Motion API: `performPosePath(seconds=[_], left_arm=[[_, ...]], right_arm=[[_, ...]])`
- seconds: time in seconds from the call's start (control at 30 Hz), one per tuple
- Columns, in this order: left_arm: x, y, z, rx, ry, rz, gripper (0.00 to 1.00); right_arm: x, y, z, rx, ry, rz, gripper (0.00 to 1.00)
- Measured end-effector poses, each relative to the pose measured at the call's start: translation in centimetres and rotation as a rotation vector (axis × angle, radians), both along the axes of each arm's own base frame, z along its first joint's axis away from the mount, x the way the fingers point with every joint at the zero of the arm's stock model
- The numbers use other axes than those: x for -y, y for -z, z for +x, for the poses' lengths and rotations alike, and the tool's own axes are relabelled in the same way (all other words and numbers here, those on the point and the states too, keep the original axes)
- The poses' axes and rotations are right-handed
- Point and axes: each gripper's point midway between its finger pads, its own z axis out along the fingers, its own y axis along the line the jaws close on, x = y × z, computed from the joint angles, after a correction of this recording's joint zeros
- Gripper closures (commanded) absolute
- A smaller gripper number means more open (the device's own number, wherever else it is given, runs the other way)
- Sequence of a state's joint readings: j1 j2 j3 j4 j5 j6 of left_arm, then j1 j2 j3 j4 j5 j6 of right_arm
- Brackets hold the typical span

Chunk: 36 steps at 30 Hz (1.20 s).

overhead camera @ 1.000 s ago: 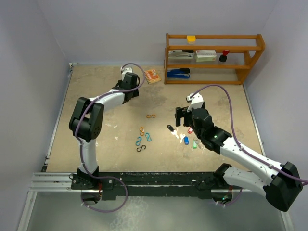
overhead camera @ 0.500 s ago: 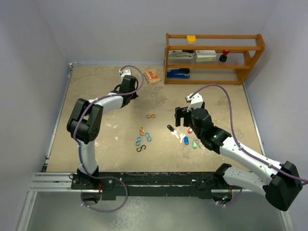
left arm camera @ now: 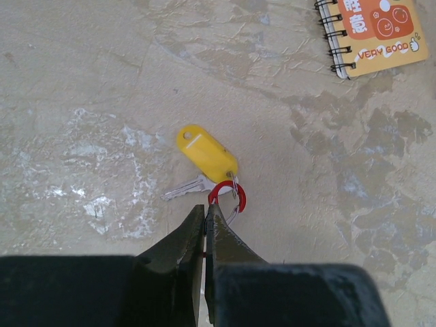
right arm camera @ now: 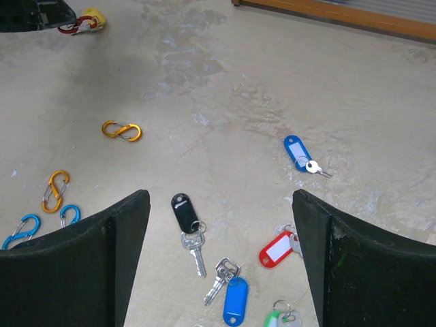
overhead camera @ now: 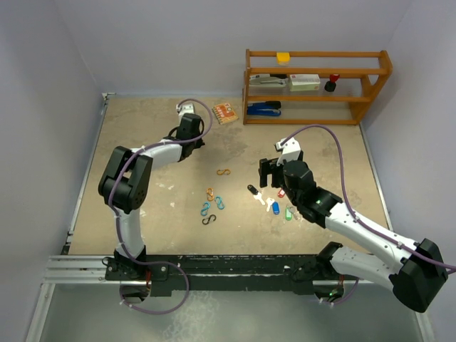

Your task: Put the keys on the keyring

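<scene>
Two end effectors work over one desk [overhead camera: 142, 142]. My left end effector [left arm camera: 206, 214], out near the spiral notebook [left arm camera: 375, 30], has its fingers pressed together, tips touching the near rim of the red keyring [left arm camera: 219, 186], which seems joined to the yellow-tagged key [left arm camera: 208, 155]; I cannot tell whether the wire is pinched. My right end effector [right arm camera: 219, 197] hangs spread wide over the loose keys [right arm camera: 276, 250], well apart from the ring. Nearest is the black-tagged key [right arm camera: 182, 208], blade toward my wrist, with S-shaped clips [right arm camera: 121, 130] lying off to the left
</scene>
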State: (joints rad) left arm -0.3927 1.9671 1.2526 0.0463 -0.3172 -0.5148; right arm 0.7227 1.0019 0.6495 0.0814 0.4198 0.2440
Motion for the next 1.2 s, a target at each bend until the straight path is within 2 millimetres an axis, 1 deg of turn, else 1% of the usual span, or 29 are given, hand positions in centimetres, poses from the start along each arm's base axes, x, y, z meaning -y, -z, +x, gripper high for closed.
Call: performPosePath(seconds=[0.13,0.27,0.33,0.37,0.4,0.43,0.67,0.73,0.8,0.87,1.03,1.07,1.2], left_arm=[[-0.1,-0.2,-0.4,0.007,0.000,-0.005,1.00],[-0.1,-1.1,-0.4,0.029,-0.003,-0.018,1.00],[0.0,-1.7,-0.3,0.044,0.001,-0.029,0.89],[0.1,-1.8,-0.2,0.049,0.003,-0.034,0.87],[0.2,-1.8,-0.2,0.050,0.006,-0.036,0.90],[0.3,-1.8,-0.2,0.048,0.008,-0.038,1.00],[0.4,-1.9,-0.1,0.055,0.006,-0.049,1.00],[0.4,-2.1,-0.1,0.058,0.005,-0.050,0.95],[0.4,-2.2,-0.1,0.059,0.005,-0.050,0.94],[0.4,-2.3,-0.1,0.061,0.005,-0.051,0.86],[0.7,-2.8,0.1,0.074,0.013,-0.065,0.72],[0.8,-2.9,0.1,0.078,0.021,-0.074,0.65],[1.8,-4.0,-0.3,0.105,0.065,-0.122,0.53]], right_arm=[[0.0,0.1,0.0,-0.002,0.000,-0.002,0.13],[0.0,0.2,0.0,-0.003,0.000,-0.003,0.13],[0.0,0.2,0.0,-0.003,0.000,-0.003,0.13],[0.0,0.2,0.0,-0.003,0.000,-0.002,0.12],[0.0,0.2,0.0,-0.003,0.000,-0.002,0.12],[0.0,0.2,0.0,-0.003,0.000,-0.003,0.12],[0.0,0.2,0.0,-0.003,0.000,-0.002,0.13],[0.0,0.2,0.0,-0.003,0.000,-0.003,0.12],[0.0,0.2,0.0,-0.003,0.000,-0.003,0.12],[0.0,0.2,0.0,-0.003,0.000,-0.002,0.12],[-0.1,0.4,0.0,-0.009,-0.003,-0.006,0.13],[-0.2,0.6,0.0,-0.014,-0.007,-0.007,0.13],[-1.3,1.4,-0.1,-0.045,-0.050,0.008,0.13]])
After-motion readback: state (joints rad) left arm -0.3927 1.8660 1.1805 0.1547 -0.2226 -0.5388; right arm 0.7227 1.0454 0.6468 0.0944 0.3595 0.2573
